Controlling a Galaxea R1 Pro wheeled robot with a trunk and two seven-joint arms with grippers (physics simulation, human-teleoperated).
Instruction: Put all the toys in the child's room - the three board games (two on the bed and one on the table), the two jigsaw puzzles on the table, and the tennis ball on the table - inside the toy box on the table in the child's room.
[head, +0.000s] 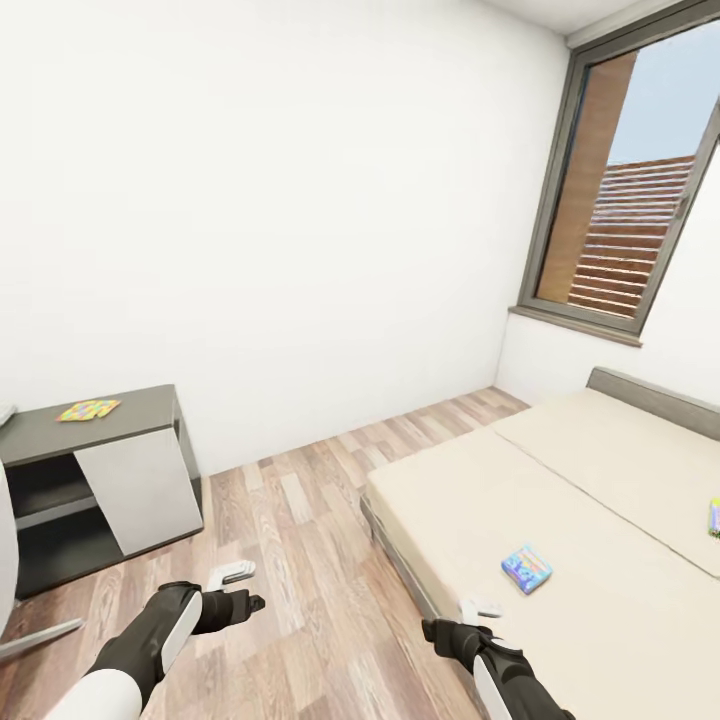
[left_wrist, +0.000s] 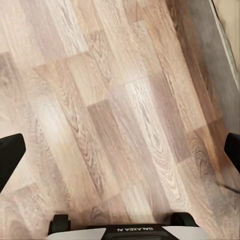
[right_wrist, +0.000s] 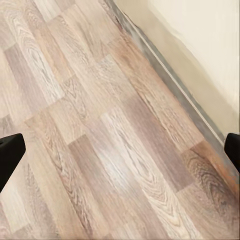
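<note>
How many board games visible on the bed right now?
2. A small blue board game lies on the bed near the right gripper; a second one, green-edged, is cut off by the head view's right edge. Others may lie out of frame.

Head high, wide — wrists close over floor (left_wrist: 115, 115), bed (right_wrist: 200, 45) edge.

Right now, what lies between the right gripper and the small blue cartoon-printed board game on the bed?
In the head view, only bare beige mattress separates right gripper from board game.

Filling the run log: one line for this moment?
phase: approaching bed | left gripper: open, empty | right gripper: open, empty | blue board game: on bed
</note>
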